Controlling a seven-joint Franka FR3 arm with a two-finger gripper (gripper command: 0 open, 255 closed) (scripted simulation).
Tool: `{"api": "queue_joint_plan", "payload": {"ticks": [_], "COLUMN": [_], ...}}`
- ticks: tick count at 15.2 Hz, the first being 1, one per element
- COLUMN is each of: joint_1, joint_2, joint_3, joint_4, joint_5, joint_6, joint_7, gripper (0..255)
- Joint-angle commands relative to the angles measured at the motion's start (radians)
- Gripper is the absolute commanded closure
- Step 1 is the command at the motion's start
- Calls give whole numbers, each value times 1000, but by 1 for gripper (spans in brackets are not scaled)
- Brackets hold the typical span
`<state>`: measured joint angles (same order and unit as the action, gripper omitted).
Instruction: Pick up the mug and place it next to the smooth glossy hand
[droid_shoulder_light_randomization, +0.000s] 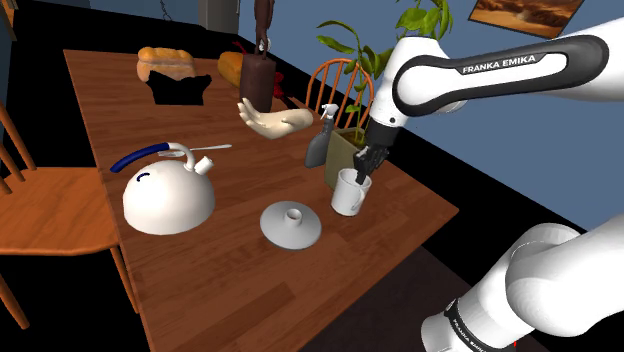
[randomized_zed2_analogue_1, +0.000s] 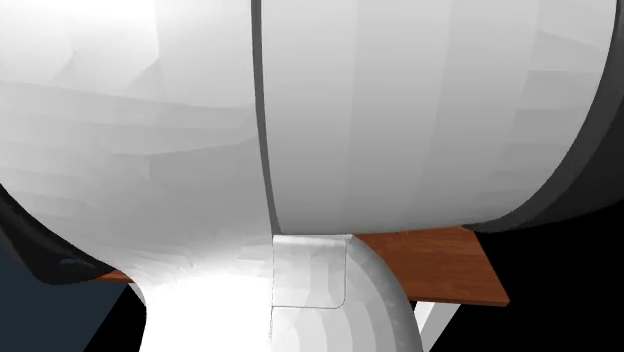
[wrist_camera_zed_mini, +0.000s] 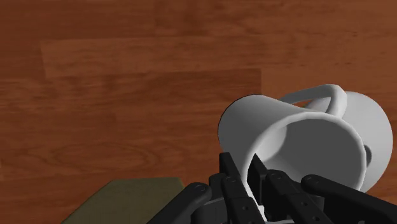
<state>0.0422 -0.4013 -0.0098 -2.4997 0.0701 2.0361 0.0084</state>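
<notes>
Pinches the white mug (droid_shoulder_light_randomization: 348, 195) (wrist_camera_zed_mini: 299, 140) by its rim wall with the gripper (droid_shoulder_light_randomization: 364, 170), fingers clenched, beside the olive planter (droid_shoulder_light_randomization: 340, 150) near the table (droid_shoulder_light_randomization: 200, 270) edge, well apart from the glossy cream hand (droid_shoulder_light_randomization: 268, 120). Probably light, stiff, slick, chippable. Wants a firm rim hold opposite the handle (wrist_camera_zed_mini: 327, 95).

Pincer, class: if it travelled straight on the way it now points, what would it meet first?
The pincer points down, shut on the rim of the white mug, so that mug comes first. Right behind it lies the wooden table, though whether the mug rests on it is unclear.
</notes>
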Motion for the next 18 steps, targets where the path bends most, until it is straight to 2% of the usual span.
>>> {"api": "queue_joint_plan", "payload": {"ticks": [1,18], "joint_1": [0,-2], "joint_2": [-14,-62], "joint_3": [0,-1], "joint_4": [18,209], "joint_5": [-1,-7], "joint_6": [-32,-271], "joint_7": [2,17], "gripper": [255,255]}}
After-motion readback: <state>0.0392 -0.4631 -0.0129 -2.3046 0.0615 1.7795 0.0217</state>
